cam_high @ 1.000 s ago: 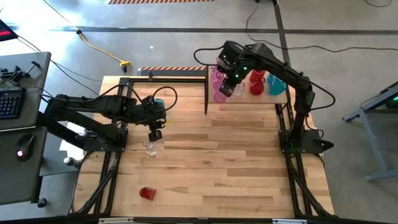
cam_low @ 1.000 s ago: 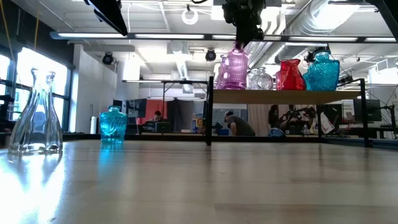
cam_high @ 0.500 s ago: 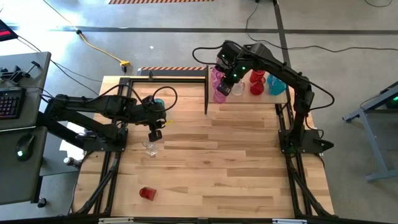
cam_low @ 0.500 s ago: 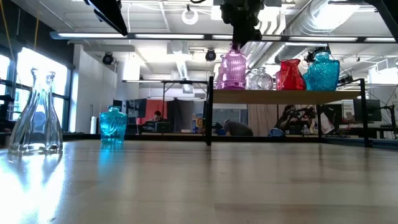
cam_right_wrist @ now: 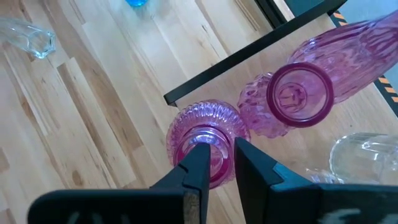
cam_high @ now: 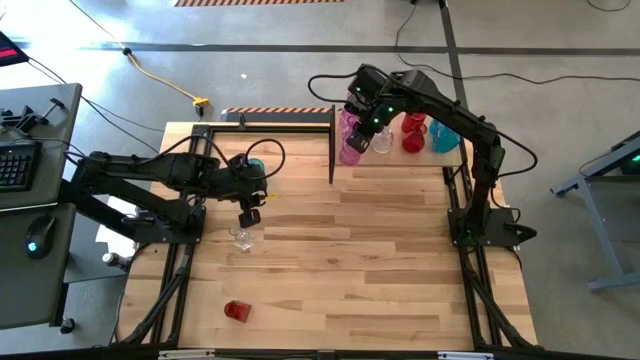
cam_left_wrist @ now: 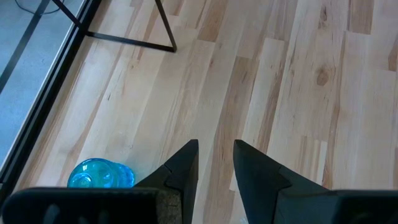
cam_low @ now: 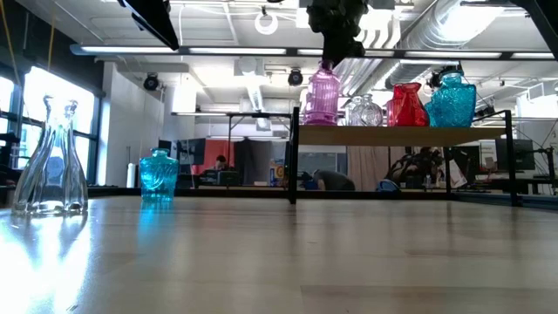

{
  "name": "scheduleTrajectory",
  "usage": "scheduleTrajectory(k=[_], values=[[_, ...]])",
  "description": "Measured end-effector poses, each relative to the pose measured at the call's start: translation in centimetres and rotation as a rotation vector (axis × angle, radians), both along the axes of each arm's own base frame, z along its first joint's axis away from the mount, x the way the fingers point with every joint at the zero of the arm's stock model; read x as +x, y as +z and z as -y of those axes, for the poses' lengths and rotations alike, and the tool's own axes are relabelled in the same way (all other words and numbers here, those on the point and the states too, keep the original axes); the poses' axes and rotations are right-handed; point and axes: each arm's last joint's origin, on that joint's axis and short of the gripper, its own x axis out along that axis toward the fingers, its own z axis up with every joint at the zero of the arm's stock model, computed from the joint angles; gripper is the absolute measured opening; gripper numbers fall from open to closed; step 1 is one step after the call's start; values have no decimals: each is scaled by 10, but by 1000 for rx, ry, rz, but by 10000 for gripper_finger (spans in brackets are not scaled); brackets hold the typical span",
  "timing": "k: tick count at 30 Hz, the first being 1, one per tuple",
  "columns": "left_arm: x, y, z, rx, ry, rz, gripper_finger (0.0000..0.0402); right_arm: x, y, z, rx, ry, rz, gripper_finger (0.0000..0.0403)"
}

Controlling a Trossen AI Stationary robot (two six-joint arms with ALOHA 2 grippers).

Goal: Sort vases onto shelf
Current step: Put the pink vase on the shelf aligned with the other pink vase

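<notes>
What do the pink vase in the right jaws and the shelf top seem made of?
Pink vase: likely ribbed translucent glass, since light passes through it. Shelf: pale wood top, matte, with grain lines visible from above, on black posts that look like metal.

Both arms were matte black, built of jointed tubular links with black cables looping alongside; the right arm point(cam_high: 440, 105) showed small green indicator lights.
</notes>
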Motion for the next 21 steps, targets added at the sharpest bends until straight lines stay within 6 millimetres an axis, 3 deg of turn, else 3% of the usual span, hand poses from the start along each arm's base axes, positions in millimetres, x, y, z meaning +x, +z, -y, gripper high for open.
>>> scheduleTrajectory(k=[21], values=[[0,0,0,0,0,0,90,-2,-1,0,1,-11,-18,59]])
